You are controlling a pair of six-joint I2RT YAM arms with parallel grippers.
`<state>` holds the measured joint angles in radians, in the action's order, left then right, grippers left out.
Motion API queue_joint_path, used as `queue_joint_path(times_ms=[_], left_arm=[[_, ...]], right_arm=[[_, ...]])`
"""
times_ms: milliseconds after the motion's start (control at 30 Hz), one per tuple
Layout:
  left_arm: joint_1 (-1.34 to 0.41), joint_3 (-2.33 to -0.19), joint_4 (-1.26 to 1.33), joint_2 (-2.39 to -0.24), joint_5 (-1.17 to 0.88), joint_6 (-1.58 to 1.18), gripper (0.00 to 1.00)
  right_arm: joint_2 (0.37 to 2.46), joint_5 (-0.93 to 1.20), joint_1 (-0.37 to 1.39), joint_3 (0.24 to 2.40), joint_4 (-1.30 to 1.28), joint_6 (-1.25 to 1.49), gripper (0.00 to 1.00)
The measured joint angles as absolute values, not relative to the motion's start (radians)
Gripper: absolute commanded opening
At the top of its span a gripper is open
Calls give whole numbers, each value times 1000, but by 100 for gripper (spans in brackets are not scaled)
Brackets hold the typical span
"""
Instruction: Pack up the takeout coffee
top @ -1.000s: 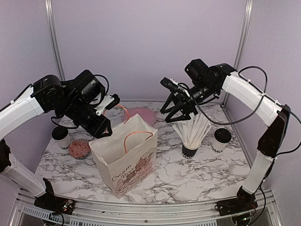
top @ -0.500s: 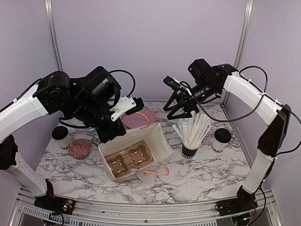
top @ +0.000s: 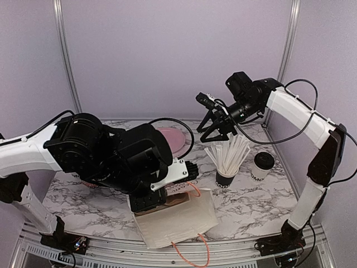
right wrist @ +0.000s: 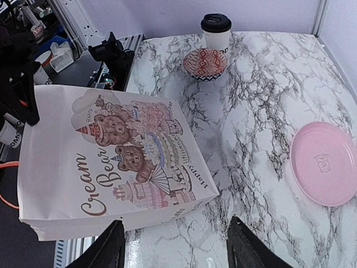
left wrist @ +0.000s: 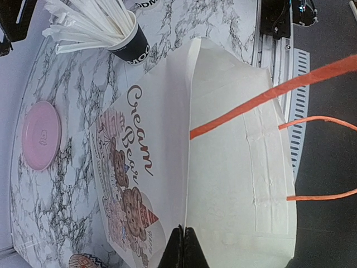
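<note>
At the far left of the marble table (top: 83, 204), seen only from the right wrist camera, the left coffee cup (right wrist: 216, 30) stands upright with its black lid on, just beside a red patterned bowl (right wrist: 205, 62). In the top view the bulky left arm hides both.

The left gripper (left wrist: 182, 235) is clenched on the paper bag (top: 178, 220), its fingers (left wrist: 177, 251) pinched together on a folded edge. The bag is held up and tilted toward the front of the table and reaches over the near edge. Its bear print faces the back of the table and its open mouth, white inside, faces up and to the front. Its orange handles (top: 189, 254) trail out past the edge. A strip of brown cardboard (top: 170, 201) shows inside the bag.

Behind the arm, a pink plate (right wrist: 326, 162) lies flat on the marble, partly hidden from above.

Further right stands a black cup (top: 225, 178) stuffed with white straws (top: 226, 153), near the bag but not touching it.

The right gripper (top: 215, 132) hangs in the air above and behind the straws, released, its jaws spread wide and holding nothing.

The right coffee cup (top: 262, 166) stands upright near the right edge, lid on, just beside the black cup. Both coffee cups are outside the bag.
</note>
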<state>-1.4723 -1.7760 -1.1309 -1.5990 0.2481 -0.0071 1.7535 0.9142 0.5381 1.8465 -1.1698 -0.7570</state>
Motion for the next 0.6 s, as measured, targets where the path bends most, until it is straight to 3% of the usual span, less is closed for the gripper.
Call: queue_joint_path(times_ms=[200, 233, 300, 333, 500, 600], left_arm=[[-1450, -1777, -1130, -1594, 334, 14, 0], [-1433, -1779, -1129, -1592, 343, 28, 0], [-1391, -1779, -1127, -1588, 353, 57, 0], [-1365, -1777, -1124, -1585, 356, 73, 0], [-1200, -1677, -1052, -1526, 333, 163, 0], [-1124, -1630, -1008, -1490, 313, 212, 0]], right_arm=[[1748, 893, 508, 1865, -1154, -724, 64], [1746, 890, 489, 1871, -1143, -708, 70], [1732, 883, 430, 1880, -1116, -677, 95], [1722, 878, 397, 1882, -1105, -659, 98], [1597, 841, 144, 1818, -992, -611, 99], [1502, 806, -28, 1731, -961, -618, 88]])
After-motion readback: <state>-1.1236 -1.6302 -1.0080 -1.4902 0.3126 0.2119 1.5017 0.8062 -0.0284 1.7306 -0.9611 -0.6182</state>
